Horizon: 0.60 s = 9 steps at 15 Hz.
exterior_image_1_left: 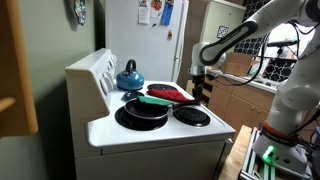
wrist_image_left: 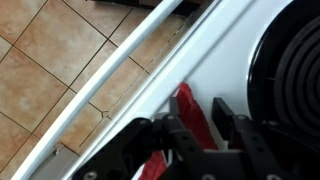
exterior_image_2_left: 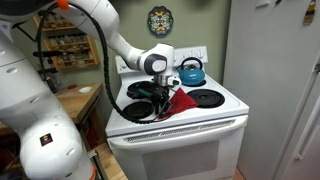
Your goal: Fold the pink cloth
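Note:
The pink cloth (exterior_image_1_left: 171, 94) is a red fabric piece lying across the middle of the white stove top (exterior_image_1_left: 160, 133), and it also shows in the other exterior view (exterior_image_2_left: 179, 102). My gripper (exterior_image_1_left: 201, 86) is at the cloth's edge, by the side of the stove (exterior_image_2_left: 160, 92). In the wrist view the gripper (wrist_image_left: 198, 118) has its two dark fingers part open above a strip of the cloth (wrist_image_left: 189, 108), at the stove's white edge. The rest of the cloth is out of the wrist view.
A flat green piece (exterior_image_1_left: 155, 101) lies beside the cloth, above a black frying pan (exterior_image_1_left: 140, 113). A blue kettle (exterior_image_1_left: 129, 76) stands at the back. Black burners (exterior_image_2_left: 207, 97) flank the cloth. A fridge (exterior_image_1_left: 150, 40) stands behind the stove. Tiled floor (wrist_image_left: 50, 70) lies below the stove's edge.

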Available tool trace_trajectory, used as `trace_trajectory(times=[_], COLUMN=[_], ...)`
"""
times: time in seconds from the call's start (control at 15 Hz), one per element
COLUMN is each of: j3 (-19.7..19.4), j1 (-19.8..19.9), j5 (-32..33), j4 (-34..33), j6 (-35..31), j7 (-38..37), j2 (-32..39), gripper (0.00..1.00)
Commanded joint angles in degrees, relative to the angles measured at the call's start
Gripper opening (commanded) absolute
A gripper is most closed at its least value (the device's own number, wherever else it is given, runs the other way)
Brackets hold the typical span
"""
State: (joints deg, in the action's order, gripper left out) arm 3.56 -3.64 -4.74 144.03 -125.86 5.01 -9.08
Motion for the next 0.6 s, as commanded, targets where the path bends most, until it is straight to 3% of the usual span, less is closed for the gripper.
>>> trace_trajectory(times=[0.0,0.13,0.33,0.53], j3=[-0.4,-0.1,0.2,0.7], j1=[0.1,0.0,-0.1,-0.3], j5=[1.5,2.5,3.7,5.6], j4=[1.3,0.8,-0.3,-1.4], j6=[-0.5,-0.1,0.8,0.5], j7=[1.3,0.6,0.1,-0.6], j2=[-0.6,-1.0,-1.3,-2.0], gripper=[0.33,0.27,0.03,0.00])
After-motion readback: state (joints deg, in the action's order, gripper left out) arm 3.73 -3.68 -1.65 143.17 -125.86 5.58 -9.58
